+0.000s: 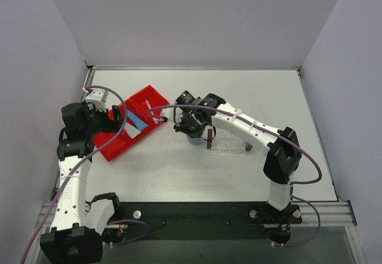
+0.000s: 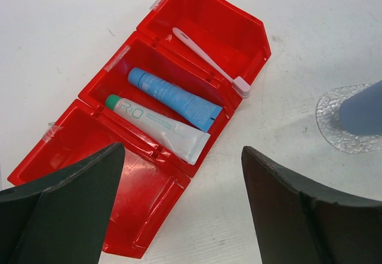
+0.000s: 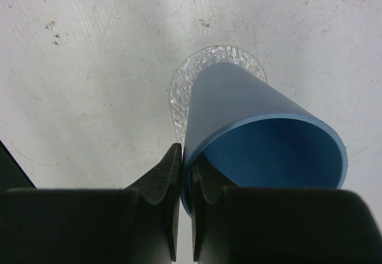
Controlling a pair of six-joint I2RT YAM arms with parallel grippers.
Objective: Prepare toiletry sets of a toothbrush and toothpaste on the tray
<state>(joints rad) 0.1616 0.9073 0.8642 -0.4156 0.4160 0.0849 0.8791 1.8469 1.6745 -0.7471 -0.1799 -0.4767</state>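
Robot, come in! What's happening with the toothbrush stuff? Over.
Left fingers open above red bin. Right fingers shut on blue cup rim, cup at bubbly mat. Toothbrush and both toothpaste tubes in bin, not yet on tray. Nothing covering them.

Bench (image 1: 250,91) lies open behind the tray (image 1: 230,147); at its left end the right gripper (image 3: 186,163) and blue cup (image 3: 262,126) crowd in. Red bin (image 2: 221,25) dividers hem the toothpaste (image 2: 173,97) narrowly.

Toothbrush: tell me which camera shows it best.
Left wrist view: the toothbrush lies whole, sharp in an end compartment of the red bin. The top view shows only a pale sliver; the right wrist view misses it.
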